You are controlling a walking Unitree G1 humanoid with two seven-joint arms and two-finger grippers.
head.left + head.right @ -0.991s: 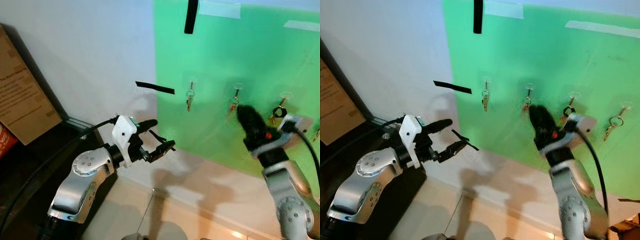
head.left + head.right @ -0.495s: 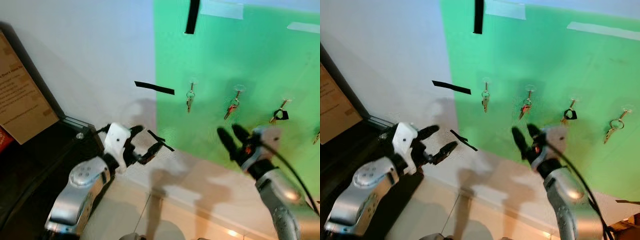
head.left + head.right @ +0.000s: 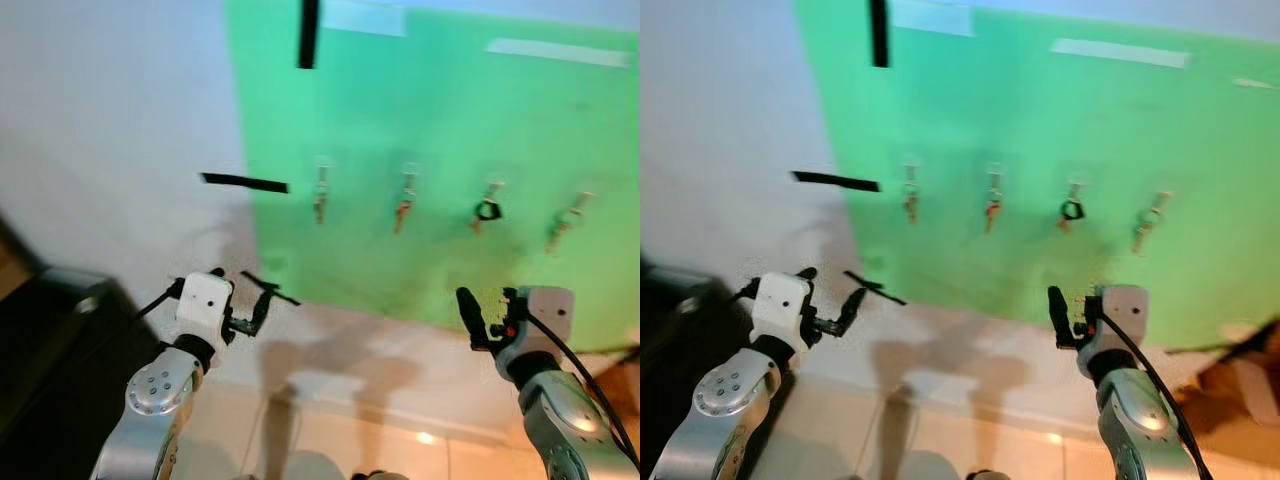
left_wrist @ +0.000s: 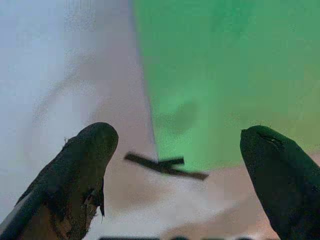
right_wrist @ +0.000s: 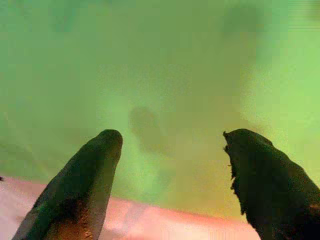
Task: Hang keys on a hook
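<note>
White wall (image 3: 110, 110), green sheet (image 3: 440, 130) taped on, tiled floor (image 3: 330, 430).

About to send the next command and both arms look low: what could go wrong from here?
Both grippers are open and hold nothing: the left gripper sits by the green sheet's lower left corner and the right gripper in front of its lower part, so a blind hang motion would carry no keys. Four key sets already hang close together; a reach upward might knock one off. The head views are blurred, so aim is uncertain.

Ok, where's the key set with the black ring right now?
The key set with the black ring hangs on the green board, third of four from the left, above the right tool.
</note>
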